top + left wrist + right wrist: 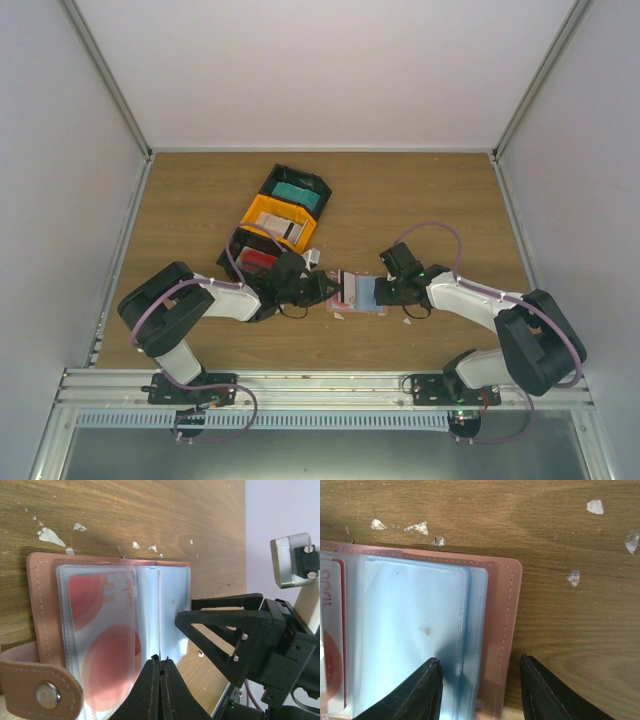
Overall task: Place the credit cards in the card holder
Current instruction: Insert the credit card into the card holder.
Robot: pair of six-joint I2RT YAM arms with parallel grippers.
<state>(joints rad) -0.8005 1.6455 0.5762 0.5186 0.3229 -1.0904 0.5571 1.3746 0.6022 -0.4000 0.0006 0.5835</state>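
The left pincer point(159, 661) is pinching 1 white card over the open card holder point(42, 610); the right pincer point(480, 687) is gaping empty astride its edge on the bench point(580, 630).

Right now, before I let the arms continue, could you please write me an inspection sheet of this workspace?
Surface: wooden table, no spill seen.
Job's things: card holder lies open and flat; one red-and-white card sits in a clear sleeve; the sleeve under the right gripper looks empty.
Clutter: black-and-orange tray beside the left arm; small white scraps on the wood.
Grippers: left gripper shut on a white card, tips over the holder's sleeves; right gripper open, straddling the holder's edge.
Cables: purple cable loops on each arm, off the holder.
Surroundings: white walls; metal rail at the near edge.
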